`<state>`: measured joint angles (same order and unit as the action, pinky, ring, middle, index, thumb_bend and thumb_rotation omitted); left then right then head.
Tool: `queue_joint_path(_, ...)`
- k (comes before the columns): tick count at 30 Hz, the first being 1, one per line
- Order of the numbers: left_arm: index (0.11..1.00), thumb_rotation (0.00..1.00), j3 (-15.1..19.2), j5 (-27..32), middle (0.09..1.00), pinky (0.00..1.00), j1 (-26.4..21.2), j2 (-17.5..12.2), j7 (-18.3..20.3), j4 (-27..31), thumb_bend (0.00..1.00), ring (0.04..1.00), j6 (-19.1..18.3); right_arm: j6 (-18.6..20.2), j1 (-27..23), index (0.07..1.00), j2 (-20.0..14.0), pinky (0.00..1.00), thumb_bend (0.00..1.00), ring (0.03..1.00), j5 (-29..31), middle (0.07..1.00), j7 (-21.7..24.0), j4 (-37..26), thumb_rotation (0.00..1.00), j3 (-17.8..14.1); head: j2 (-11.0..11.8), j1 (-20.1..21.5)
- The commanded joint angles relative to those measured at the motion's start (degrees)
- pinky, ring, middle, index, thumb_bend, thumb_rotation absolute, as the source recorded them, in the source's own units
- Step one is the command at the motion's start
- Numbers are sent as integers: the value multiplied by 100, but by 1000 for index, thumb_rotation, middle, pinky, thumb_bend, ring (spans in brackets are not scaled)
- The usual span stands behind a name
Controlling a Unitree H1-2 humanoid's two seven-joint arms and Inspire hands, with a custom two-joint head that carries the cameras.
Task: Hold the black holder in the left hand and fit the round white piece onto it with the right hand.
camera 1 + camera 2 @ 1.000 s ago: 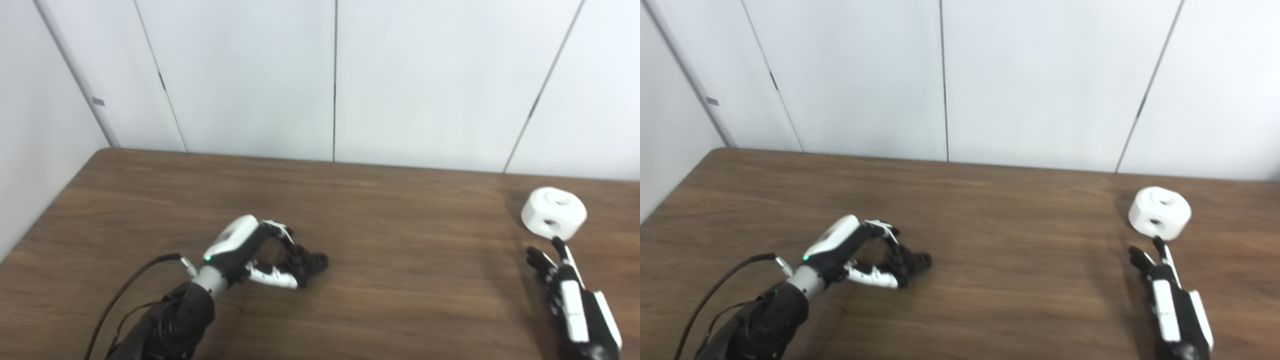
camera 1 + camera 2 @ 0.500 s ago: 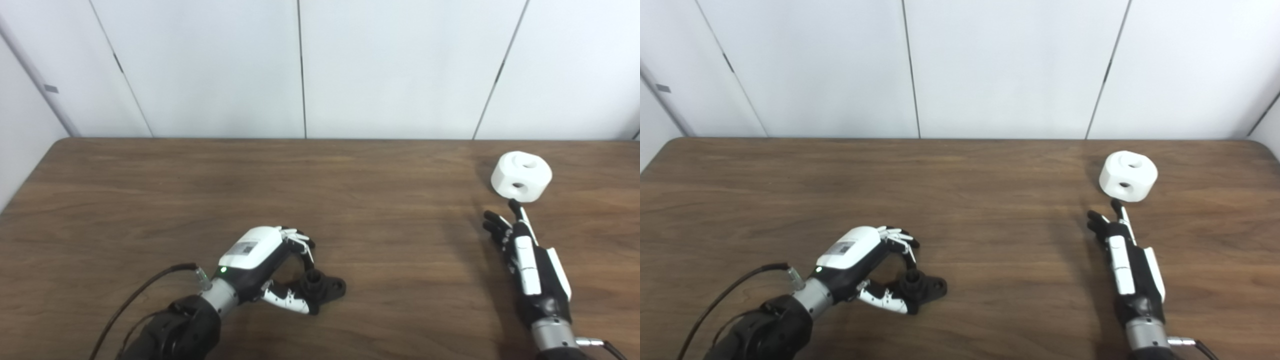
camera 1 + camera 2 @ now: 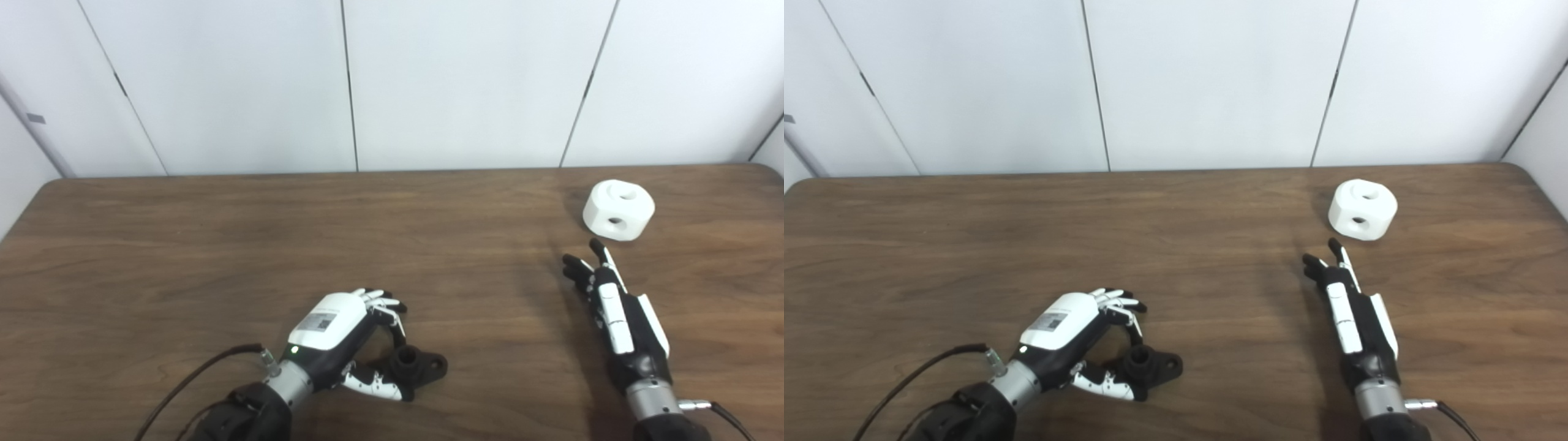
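Observation:
The black holder (image 3: 421, 365) lies on the wooden table (image 3: 184, 245) at the front, left of centre, with a short round stub pointing up. My left hand (image 3: 343, 334) is curled around its left end, thumb below and fingers above, and it rests on the table. The round white piece (image 3: 618, 209), with a hole on top and one in its side, sits at the back right. My right hand (image 3: 612, 306) lies open and flat with its fingers stretched toward the white piece, a short gap in front of it and not touching. Both hands show in the right eye view too.
White wall panels (image 3: 465, 79) stand just behind the table's back edge. The table's right back corner (image 3: 1513, 168) lies close to the white piece. A dark cable (image 3: 202, 367) runs from my left wrist toward the front edge.
The whole picture has shifted, so the camera has moved. My left hand keeps its hold on the black holder. My right hand stays open just short of the white piece.

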<state>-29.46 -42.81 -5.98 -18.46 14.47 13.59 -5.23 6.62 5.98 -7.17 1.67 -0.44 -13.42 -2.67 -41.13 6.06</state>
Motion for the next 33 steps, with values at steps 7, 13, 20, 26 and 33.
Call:
queue_joint_path(7,487,51,-301,-122,822,963,282,83,-44,-520,516,921,411,-62,17,1000,-48,1000,521,943,80,920,105,-12,963,-78,158,151)
queue_joint_path(13,487,50,-312,-176,823,966,401,26,-120,-486,517,922,502,42,44,1000,-30,1000,532,965,252,956,61,-284,744,-283,257,395)
queue_joint_path(20,487,50,-404,-304,817,967,509,-51,-106,-371,518,918,504,154,147,1000,-146,965,572,987,-116,969,-88,-819,562,-503,371,791)
queue_joint_path(26,487,52,-373,-231,825,982,533,-204,12,-290,516,928,502,177,61,991,-462,931,662,944,-1474,946,-242,-1130,584,-405,492,1448)
queue_joint_path(33,486,50,-307,-144,816,956,556,-412,-14,-252,518,914,628,636,-485,1000,-928,967,751,983,-2628,979,-47,-1275,445,-320,560,1808)
